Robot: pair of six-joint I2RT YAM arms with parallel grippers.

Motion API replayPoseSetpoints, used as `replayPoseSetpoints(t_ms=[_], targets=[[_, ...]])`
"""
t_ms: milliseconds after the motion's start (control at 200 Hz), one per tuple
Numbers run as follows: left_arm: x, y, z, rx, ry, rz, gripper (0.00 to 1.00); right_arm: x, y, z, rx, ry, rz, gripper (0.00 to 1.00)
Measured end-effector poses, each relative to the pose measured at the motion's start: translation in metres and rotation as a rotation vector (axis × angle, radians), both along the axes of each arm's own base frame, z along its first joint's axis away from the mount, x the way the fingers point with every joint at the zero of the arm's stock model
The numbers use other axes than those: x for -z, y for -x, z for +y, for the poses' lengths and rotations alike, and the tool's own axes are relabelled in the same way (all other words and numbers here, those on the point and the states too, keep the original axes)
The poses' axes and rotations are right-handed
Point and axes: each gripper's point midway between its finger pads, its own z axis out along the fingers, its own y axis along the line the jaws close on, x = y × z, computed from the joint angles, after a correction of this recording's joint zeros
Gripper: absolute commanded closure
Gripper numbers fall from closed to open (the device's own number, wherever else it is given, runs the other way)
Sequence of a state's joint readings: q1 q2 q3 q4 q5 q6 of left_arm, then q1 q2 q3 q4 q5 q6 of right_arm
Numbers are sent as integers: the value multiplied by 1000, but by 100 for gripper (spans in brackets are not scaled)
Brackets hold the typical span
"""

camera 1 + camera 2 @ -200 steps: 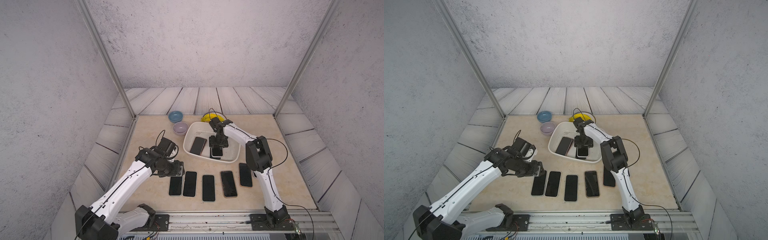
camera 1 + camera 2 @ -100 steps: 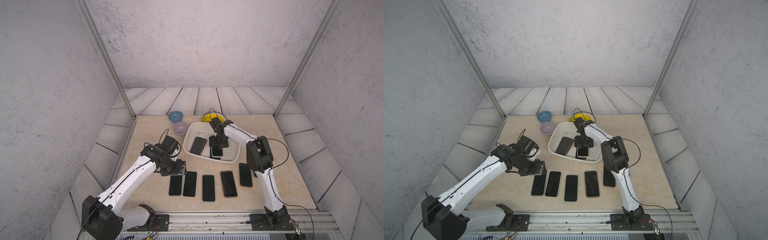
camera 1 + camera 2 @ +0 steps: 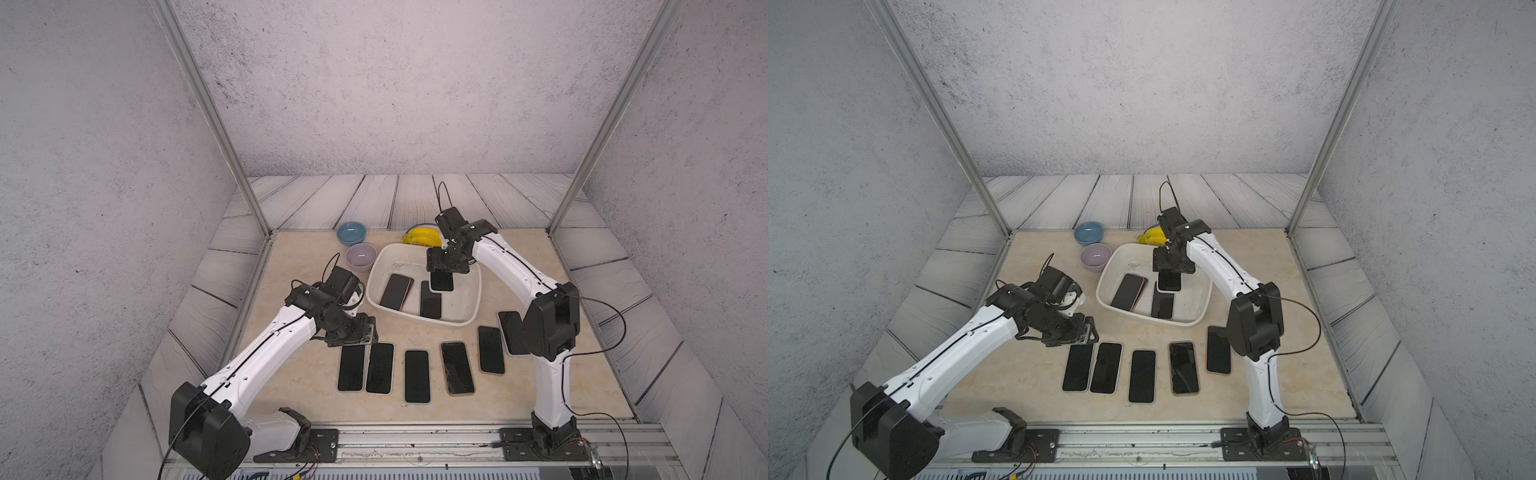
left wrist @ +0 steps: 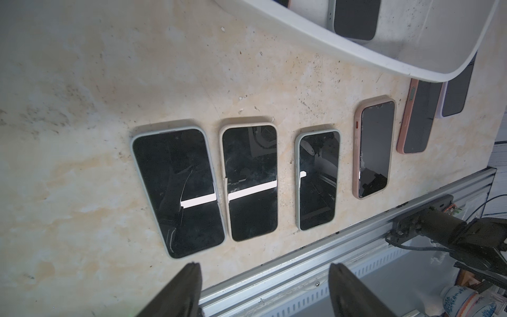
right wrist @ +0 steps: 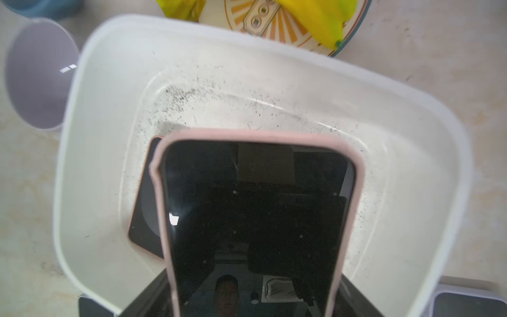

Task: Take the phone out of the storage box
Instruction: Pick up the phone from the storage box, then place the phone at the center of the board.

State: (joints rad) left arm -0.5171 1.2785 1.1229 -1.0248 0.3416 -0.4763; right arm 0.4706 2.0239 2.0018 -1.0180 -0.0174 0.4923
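Phone [image 5: 255, 219] in a pink case sat pinched across its width by the right fingers [image 5: 148, 299]. It hung over the upper-right part of the storage box [image 3: 473, 299], mid-frame in both top views. It looked raised off the box floor, tho whether it cleared the rim couldn't be told. Two more phones [image 3: 395, 291] lay flat inside. Left fingers [image 4: 186, 288] were spread & empty, hovering above the left end of the row of phones [image 3: 417, 376] on the table [image 3: 311, 386], lower centre. Step in hand: prob. the lift-out. Next move likely called for more height, then carrying it over the right wall to bare table w/o clipping the rim or loosening the pinch.
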Motion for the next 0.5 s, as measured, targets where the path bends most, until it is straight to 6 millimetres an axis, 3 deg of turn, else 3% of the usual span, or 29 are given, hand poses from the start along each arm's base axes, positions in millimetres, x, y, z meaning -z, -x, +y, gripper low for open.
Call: replayPoseSetpoints(t_ms=[95,210,380,495], targets=[[4,-4,-5,4,9,11,22,-24,3,-30,49,-23,-32,33],[5,-8,-11,5,34,16,21,-37,15,-87,143,-13,-47,33],[3,-11,-17,11,71,16,21,-28,32,-169,300,36,-39,33],[5,-10,-20,15,77,31,22,-13,25,-195,350,59,-24,33]])
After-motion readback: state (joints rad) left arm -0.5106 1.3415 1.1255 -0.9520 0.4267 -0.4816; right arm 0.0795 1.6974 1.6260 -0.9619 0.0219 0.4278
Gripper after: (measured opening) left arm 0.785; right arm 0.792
